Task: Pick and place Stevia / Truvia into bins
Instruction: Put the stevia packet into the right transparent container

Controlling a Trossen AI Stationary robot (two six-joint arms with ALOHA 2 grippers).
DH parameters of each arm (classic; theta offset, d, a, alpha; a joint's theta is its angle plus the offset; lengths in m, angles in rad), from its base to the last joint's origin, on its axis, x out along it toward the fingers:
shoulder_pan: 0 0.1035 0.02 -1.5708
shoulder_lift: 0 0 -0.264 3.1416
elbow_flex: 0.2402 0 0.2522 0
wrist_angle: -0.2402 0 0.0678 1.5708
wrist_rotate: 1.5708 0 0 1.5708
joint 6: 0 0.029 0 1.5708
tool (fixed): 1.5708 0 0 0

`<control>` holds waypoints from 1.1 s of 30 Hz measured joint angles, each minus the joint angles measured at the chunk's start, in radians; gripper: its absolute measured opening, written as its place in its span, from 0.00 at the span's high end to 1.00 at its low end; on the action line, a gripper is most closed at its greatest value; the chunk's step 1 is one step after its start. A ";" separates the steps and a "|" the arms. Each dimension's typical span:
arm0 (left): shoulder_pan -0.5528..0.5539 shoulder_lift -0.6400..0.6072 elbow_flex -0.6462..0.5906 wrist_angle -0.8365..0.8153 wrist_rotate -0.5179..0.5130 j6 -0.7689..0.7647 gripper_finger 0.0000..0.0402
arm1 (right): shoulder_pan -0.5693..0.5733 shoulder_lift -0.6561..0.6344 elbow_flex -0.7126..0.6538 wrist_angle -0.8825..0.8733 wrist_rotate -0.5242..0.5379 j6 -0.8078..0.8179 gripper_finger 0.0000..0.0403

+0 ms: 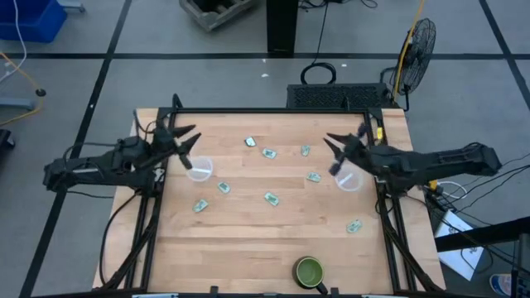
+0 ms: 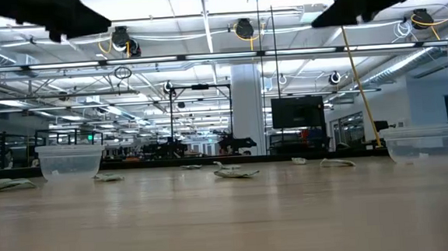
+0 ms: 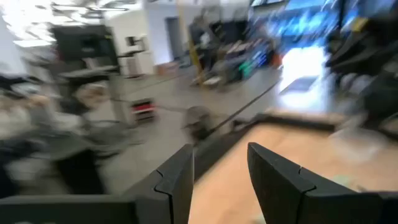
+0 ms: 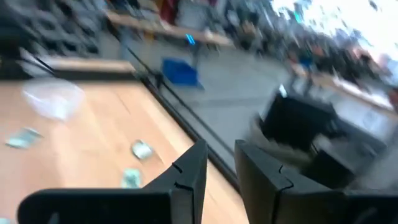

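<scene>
Hovering above the table [image 1: 273,240], the left gripper [image 1: 189,147] sits just beside and over the left bin [image 1: 199,170]; its fingers [image 3: 180,180] stand apart with nothing between them. The right gripper [image 1: 335,151] hangs just beside the right bin [image 1: 349,178], fingers [image 4: 194,171] parted by a narrow gap, also empty. Eight Stevia sachets [image 1: 271,198] lie flat on the wood between the two grippers, none touching either. A green mug [image 1: 309,270] rests well apart from both, at the table's near edge.

Eight sachets [image 1: 271,198], two cups [image 1: 199,169]
</scene>
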 joint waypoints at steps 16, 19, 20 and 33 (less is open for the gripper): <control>0.063 0.280 0.170 -0.008 -0.341 0.064 0.61 | -0.391 0.484 0.009 0.076 -0.445 0.215 0.58; 0.063 0.292 0.168 -0.010 -0.340 0.040 0.61 | -0.422 0.558 0.009 0.093 -0.444 0.199 0.55; 0.063 0.296 0.168 -0.009 -0.340 0.036 0.61 | -0.429 0.580 0.009 0.095 -0.445 0.185 0.55; 0.063 0.303 0.167 -0.038 -0.339 0.014 0.61 | -0.489 0.782 0.011 0.162 -0.523 0.228 0.57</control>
